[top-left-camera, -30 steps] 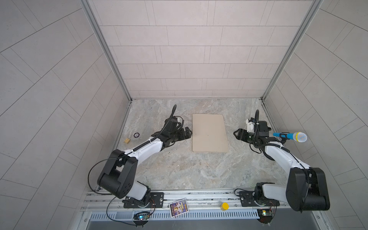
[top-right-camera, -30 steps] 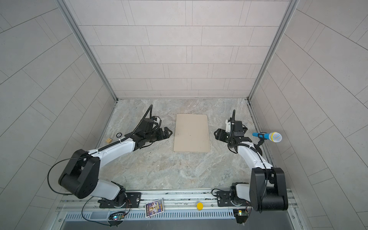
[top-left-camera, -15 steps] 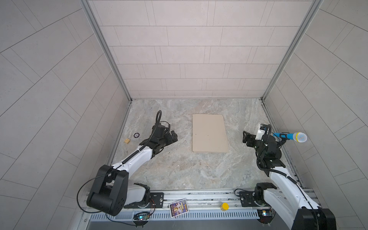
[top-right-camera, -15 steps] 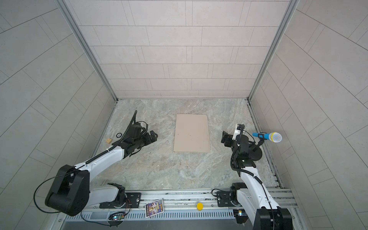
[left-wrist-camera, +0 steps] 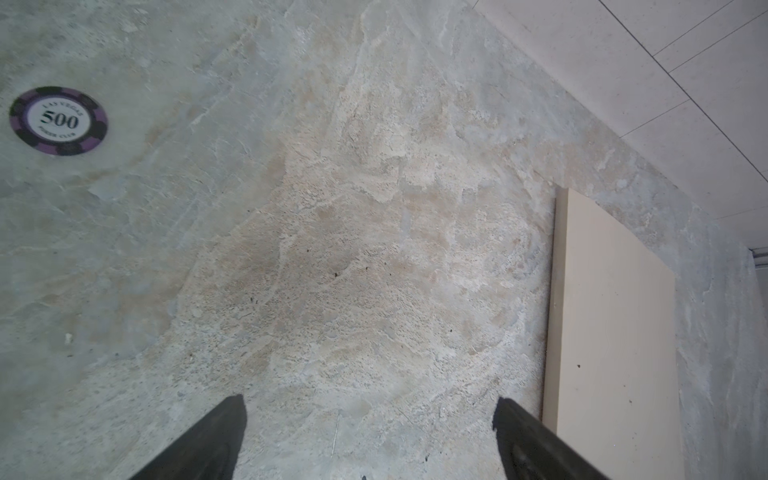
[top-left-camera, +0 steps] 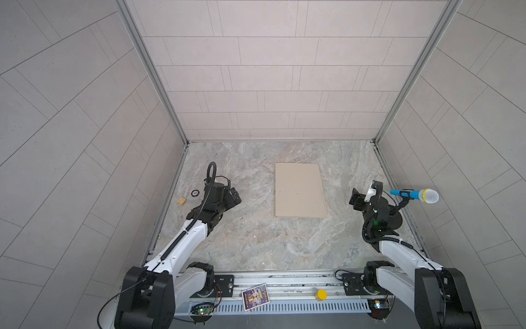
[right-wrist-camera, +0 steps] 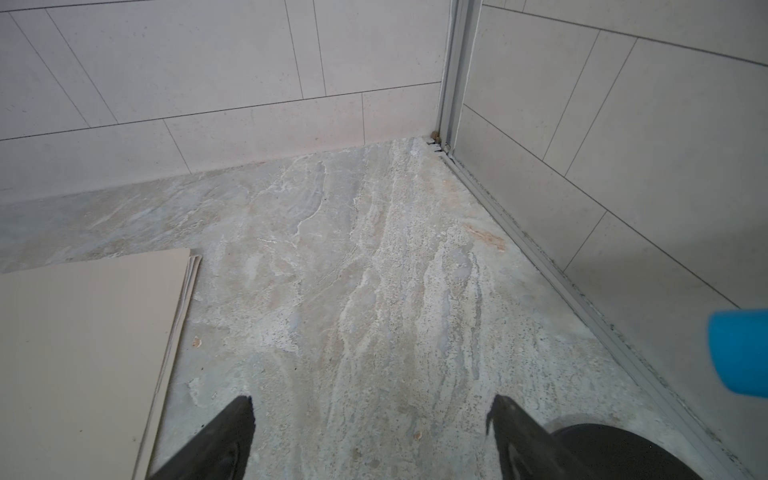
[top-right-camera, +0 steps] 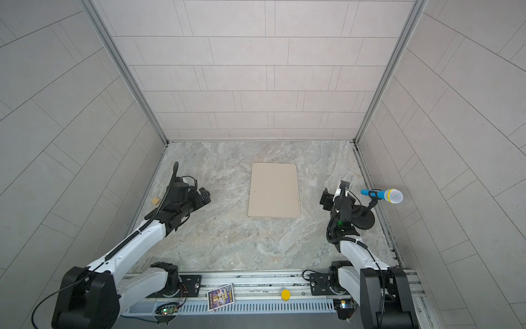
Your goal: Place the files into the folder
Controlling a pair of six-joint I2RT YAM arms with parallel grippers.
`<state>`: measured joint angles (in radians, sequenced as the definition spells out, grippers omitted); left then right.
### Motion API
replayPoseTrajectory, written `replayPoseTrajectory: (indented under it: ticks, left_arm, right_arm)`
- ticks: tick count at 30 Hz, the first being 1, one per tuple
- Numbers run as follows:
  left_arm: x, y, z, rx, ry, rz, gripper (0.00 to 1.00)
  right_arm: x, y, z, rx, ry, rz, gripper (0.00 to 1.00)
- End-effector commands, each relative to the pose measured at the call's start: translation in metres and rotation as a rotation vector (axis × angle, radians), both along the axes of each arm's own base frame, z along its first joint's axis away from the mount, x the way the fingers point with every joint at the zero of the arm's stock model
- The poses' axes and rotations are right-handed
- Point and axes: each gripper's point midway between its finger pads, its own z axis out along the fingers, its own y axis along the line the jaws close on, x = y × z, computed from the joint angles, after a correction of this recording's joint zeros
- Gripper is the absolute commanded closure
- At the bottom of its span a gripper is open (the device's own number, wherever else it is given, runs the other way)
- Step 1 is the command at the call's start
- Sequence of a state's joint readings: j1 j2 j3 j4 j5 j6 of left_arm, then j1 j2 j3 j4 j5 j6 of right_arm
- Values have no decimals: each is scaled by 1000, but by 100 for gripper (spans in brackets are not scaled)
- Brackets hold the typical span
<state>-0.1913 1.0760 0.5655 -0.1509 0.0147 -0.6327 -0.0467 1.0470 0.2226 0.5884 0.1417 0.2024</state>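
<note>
Jaws wide, empty on left gripper (top-left-camera: 237, 196) & right gripper (top-left-camera: 355, 198); flat tan cardboard folder (top-left-camera: 299, 190) shut w/ white paper files (right-wrist-camera: 193, 269) just showing at its edge, prob done.

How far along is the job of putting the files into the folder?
Apparently done: the folder lies closed, sheet edges peeking from its side, no loose sheet in view. In hand: nothing; the left pincer and right pincer are open and empty. Left: probably nothing.

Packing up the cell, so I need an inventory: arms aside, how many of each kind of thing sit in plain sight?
Folder: 1
Poker chip: 1
Small tan block: 1
Microphone: 1
Picture card: 1
Small yellow piece: 1
Total: 6
</note>
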Motion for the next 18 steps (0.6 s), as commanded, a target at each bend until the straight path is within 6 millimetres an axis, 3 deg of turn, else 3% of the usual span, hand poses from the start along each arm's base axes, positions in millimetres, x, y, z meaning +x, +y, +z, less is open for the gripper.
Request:
replayPoseTrajectory:
  ticks: [1, 5, 8, 18]
  left_arm:
    - [-8, 10, -6, 43, 22, 18, 0]
    - [-8, 12, -7, 48, 25, 25, 0]
    - [-8, 13, -7, 50, 26, 28, 0]
    - [-9, 19, -6, 77, 16, 45, 0]
  right_arm:
    - [7, -10, 17, -55, -87, -42, 10]
    - [18, -6, 7, -53, -86, -17, 9]
    - [25, -2, -2, -68, -88, 11, 1]
    - [40, 10, -25, -109, -116, 58, 1]
